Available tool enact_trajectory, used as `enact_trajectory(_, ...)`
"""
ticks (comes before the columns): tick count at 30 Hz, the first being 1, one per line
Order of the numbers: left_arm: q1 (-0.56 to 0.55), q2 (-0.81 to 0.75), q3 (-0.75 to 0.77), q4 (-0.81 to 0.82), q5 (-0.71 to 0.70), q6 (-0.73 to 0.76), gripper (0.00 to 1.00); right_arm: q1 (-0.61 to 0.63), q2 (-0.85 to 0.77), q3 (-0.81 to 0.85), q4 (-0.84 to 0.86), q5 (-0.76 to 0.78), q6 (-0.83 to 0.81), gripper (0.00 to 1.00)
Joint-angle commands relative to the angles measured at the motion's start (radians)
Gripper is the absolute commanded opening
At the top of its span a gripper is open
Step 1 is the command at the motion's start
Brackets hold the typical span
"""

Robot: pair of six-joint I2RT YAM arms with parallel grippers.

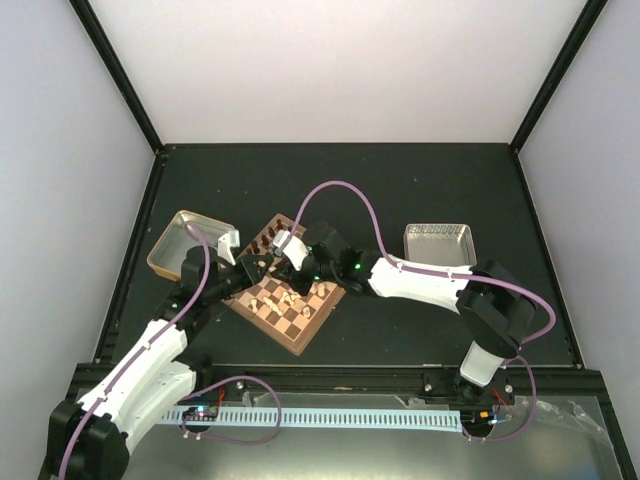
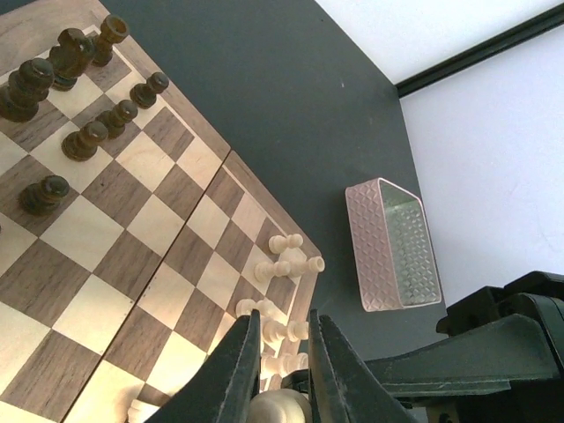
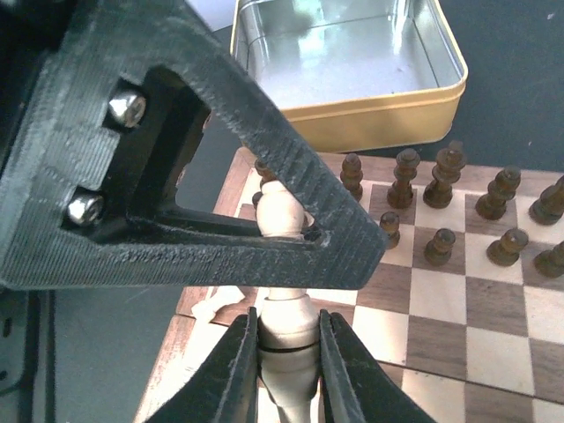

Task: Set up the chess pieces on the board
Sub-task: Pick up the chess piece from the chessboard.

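Note:
The board (image 1: pixel 300 325) lies between both arms, with dark chess pieces (image 2: pixel 84 141) standing in rows along one side and pale ones (image 2: pixel 286 264) lying loose near a corner. Both grippers meet above its left part. My right gripper (image 3: pixel 289 315) is shut on the lower body of one pale cream piece (image 3: pixel 284 216). My left gripper (image 2: pixel 284 319) is shut on the same piece's rounded upper end (image 2: pixel 280 407); one of its fingers (image 3: pixel 291 176) crosses in front of the piece in the right wrist view. In the top view the left gripper (image 1: pixel 256 268) and right gripper (image 1: pixel 274 266) touch tips.
A gold-tan tray (image 1: pixel 190 240) stands just left of the board, its rim (image 3: pixel 352 119) close behind the dark pieces (image 3: pixel 441 247). A pinkish tray (image 2: pixel 388 247) sits to the right (image 1: pixel 438 245). Another pale piece (image 3: pixel 207 304) lies on its side by the board's edge.

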Motion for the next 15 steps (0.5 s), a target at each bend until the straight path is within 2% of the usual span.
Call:
enact_trajectory(1,0.005,-0.002,0.029,0.026,0.042,-0.002,0.02,-0.007,-0.029,0.018,0.014,-0.007,0.079,0.20)
enact_trajectory(6,0.006,-0.014,0.068,0.003,0.037,-0.030,0.02,-0.018,-0.097,-0.041,0.085,-0.044,0.222,0.52)
enact_trajectory(9,0.007,-0.025,0.093,-0.010,0.042,-0.059,0.02,-0.027,-0.169,-0.103,0.186,-0.068,0.344,0.64)
enact_trajectory(12,0.008,-0.046,0.124,-0.020,0.048,-0.099,0.02,-0.046,-0.249,-0.181,0.300,-0.036,0.535,0.76)
enact_trajectory(15,0.008,-0.071,0.152,-0.019,0.063,-0.162,0.02,-0.077,-0.330,-0.275,0.421,0.002,0.762,0.81)
